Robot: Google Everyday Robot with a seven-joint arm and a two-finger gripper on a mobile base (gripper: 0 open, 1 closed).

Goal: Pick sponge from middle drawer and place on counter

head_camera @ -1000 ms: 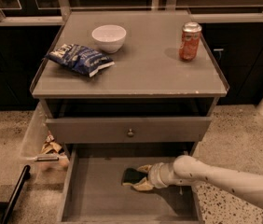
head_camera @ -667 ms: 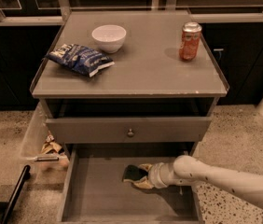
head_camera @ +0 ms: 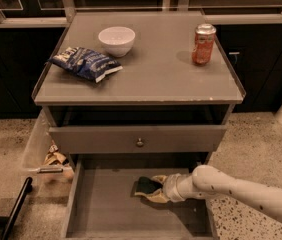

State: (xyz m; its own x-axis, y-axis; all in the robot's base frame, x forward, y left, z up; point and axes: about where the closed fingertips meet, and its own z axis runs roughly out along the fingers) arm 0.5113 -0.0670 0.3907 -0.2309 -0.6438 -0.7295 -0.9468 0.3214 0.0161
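The sponge [head_camera: 145, 184], dark green over a yellow layer, is in the open middle drawer [head_camera: 106, 206], right of the floor's centre. My gripper [head_camera: 147, 187] reaches in from the right on a white arm [head_camera: 241, 191], with its tan fingers [head_camera: 157, 196] closed above and below the sponge. The sponge sits just over the drawer floor. The counter [head_camera: 156, 74] is the grey cabinet top above.
On the counter are a blue-and-white snack bag [head_camera: 85, 63], a white bowl [head_camera: 116, 39] and an orange soda can [head_camera: 203, 44]. The drawer front with a knob [head_camera: 140, 142] overhangs the open drawer. Scraps [head_camera: 55, 159] lie in a clear bin and a black bar [head_camera: 13, 209] on the floor at the left.
The gripper and the sponge have shifted slightly up and to the right together. Nothing on the counter has moved.
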